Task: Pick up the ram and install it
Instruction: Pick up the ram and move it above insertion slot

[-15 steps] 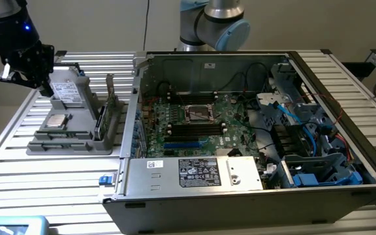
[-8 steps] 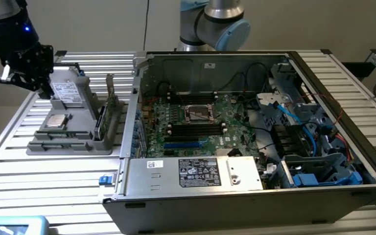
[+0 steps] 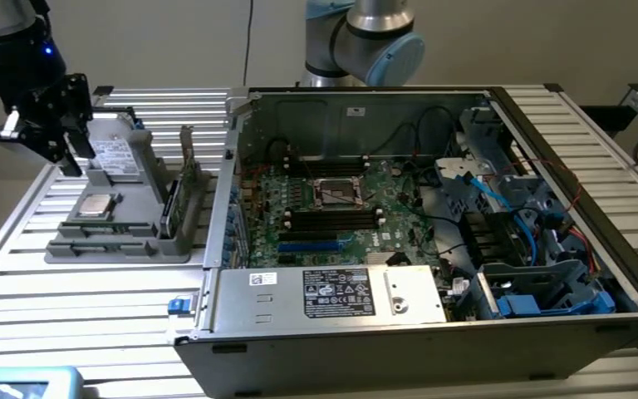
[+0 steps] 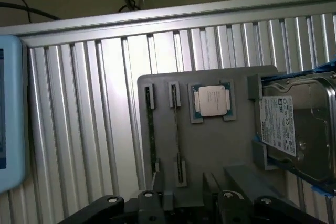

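Green ram (image 3: 170,208) stands on edge in a slot along the grey tray's (image 3: 130,243) edge nearest the exterior camera; gripper (image 3: 66,158) hangs over the tray's far end beside the hard drive (image 3: 116,154), fingers spread, holding nothing.

- Soft, even light falls from above in both views; no hard shadows.
- In the wrist view a bright glare band lies on the ribbed surface (image 4: 113,93).
- In the exterior view the inside of the case (image 3: 341,120) is dimmer, with shade below its walls.
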Controlling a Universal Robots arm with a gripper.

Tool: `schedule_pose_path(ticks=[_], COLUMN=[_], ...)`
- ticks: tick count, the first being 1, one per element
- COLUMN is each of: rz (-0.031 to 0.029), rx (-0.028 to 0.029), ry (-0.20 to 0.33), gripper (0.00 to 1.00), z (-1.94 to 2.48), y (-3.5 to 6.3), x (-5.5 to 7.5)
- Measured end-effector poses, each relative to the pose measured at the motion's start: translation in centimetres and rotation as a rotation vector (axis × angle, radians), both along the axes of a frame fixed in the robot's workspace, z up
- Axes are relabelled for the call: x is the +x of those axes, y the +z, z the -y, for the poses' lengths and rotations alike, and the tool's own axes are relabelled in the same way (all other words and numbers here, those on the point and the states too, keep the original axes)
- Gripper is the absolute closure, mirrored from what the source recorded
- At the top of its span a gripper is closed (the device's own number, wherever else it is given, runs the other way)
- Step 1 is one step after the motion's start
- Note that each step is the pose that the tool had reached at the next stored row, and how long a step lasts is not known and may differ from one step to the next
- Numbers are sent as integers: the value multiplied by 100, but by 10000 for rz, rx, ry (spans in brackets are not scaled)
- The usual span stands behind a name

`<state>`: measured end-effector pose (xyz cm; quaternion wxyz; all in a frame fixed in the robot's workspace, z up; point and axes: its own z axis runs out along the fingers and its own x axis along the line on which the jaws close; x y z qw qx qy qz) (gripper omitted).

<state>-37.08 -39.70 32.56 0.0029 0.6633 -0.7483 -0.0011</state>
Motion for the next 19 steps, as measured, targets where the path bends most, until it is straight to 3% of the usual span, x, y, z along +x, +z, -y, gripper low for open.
schedule_pose_path(ticks=[4, 14, 19], rz=[-18, -18, -18], rx=[-19, -25, -31], ry=[349, 463, 495], gripper=[58, 58, 58], z=[3, 29, 62], y=[-30, -192, -278], x=[-1, -4, -4])
